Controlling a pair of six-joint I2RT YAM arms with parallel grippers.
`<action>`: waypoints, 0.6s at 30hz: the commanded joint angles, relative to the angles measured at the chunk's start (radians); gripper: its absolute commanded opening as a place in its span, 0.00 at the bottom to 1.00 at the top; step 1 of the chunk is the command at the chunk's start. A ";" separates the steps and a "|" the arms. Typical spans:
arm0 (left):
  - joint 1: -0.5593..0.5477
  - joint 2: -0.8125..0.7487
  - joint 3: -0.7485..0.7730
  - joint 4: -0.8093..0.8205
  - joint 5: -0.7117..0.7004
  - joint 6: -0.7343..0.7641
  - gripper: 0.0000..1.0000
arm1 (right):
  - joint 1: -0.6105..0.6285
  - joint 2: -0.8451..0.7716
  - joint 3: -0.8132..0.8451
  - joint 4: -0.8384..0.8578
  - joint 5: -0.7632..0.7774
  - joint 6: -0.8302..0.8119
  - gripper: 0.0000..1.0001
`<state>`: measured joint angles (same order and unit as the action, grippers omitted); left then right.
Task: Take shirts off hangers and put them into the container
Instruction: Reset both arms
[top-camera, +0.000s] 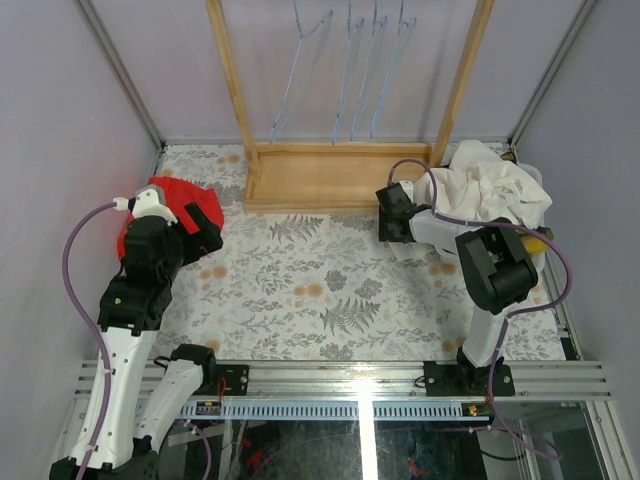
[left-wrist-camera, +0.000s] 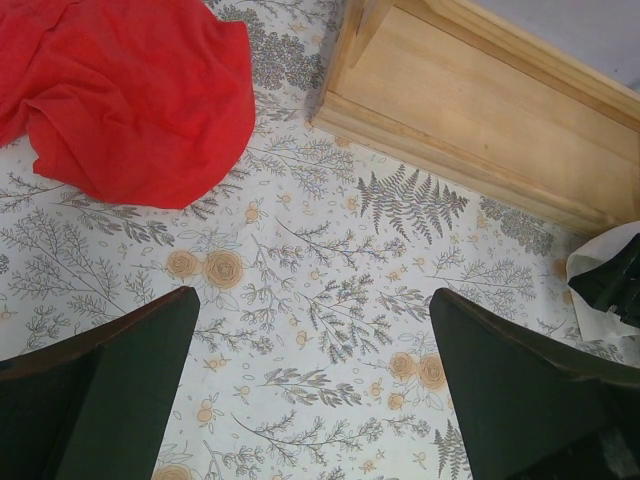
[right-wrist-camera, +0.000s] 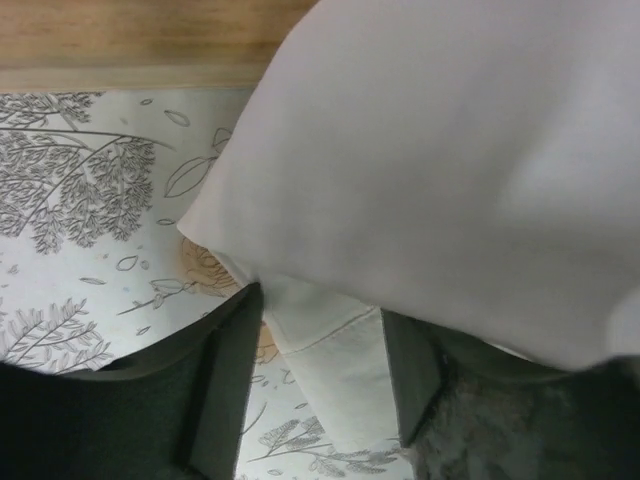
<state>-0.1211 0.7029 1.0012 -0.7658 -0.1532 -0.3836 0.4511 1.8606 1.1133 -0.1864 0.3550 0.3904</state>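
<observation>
Shirts (top-camera: 495, 190) heaped at right rear of tabletop (top-camera: 300, 290), beside rack base (top-camera: 330, 180); hangers (top-camera: 350, 80) bare. Right fingers (right-wrist-camera: 225, 400) parted, white hem (right-wrist-camera: 330, 350) between them, seemingly loose. Left fingers (left-wrist-camera: 100, 400) wide apart near red cloth (left-wrist-camera: 130, 90).

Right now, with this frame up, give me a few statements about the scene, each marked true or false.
1. All four hangers hang bare on the rack. True.
2. The red cloth hangs on the rack. False: it lies on the table near the left gripper.
3. The left gripper is open, holding nothing. True.
4. The shirts are piled at the table's left side. False: they are piled at its right.
5. White fabric lies between the right gripper's fingers. True.
</observation>
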 joint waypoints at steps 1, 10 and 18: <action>0.006 0.002 -0.010 0.014 0.025 0.020 1.00 | 0.001 -0.017 -0.057 -0.004 -0.093 0.014 0.44; 0.006 0.016 -0.014 0.019 0.031 0.019 1.00 | 0.002 -0.179 0.000 -0.032 -0.170 -0.013 0.00; 0.006 0.004 -0.019 0.014 0.023 0.020 1.00 | -0.002 -0.486 0.082 -0.065 -0.054 -0.060 0.00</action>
<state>-0.1215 0.7166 0.9913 -0.7662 -0.1379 -0.3836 0.4507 1.5337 1.1095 -0.2543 0.2241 0.3725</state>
